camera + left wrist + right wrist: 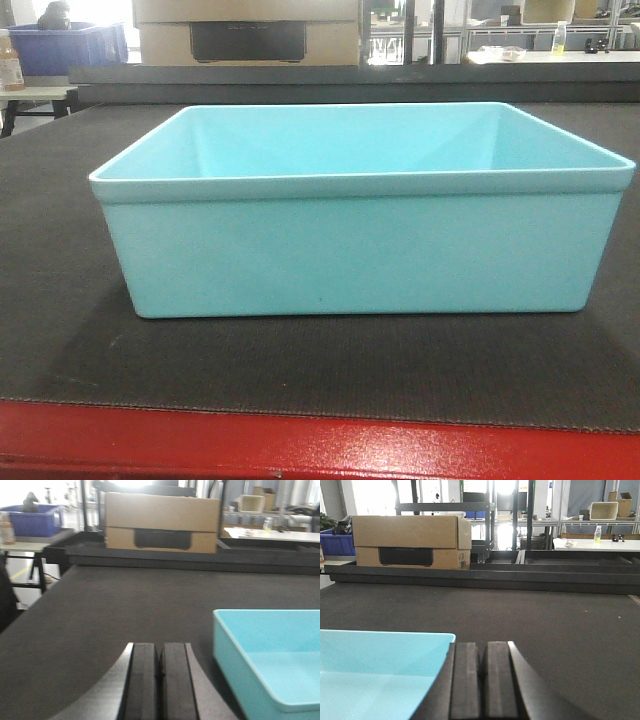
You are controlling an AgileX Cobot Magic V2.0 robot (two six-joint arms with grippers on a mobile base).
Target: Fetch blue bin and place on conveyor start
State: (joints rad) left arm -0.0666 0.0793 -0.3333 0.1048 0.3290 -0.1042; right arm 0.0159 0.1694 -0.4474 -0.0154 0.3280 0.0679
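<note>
One blue bin (360,215) fills the middle of the front view, sitting upright and level on the conveyor start (60,330), a dark textured belt whose red frame edge (300,450) runs along the bottom of the picture. The tub's inside is bare, and its thin rim catches light along the near side. Nothing touches its walls in this view.

From the left wrist camera, the left tool (160,680) rises from the bottom centre with its two black pads pressed flat together, clenched on nothing. It hangs over the belt, and the bin's corner (270,665) lies just beside it at the lower right, apart from the pads.

From the right wrist camera, the right tool (479,685) likewise shows at the bottom centre, pads squeezed together with nothing between them. The bin (375,675) occupies the lower left of that frame, its rim corner close against the tool's outer side; whether they touch cannot be told.

Beyond the belt's far edge a cardboard box (410,542) with a dark cut-out handle stands at the upper left. A dark blue bin (65,48) sits at the far upper left, and a counter (600,544) bearing a small bottle (597,532) lies at the upper right.
</note>
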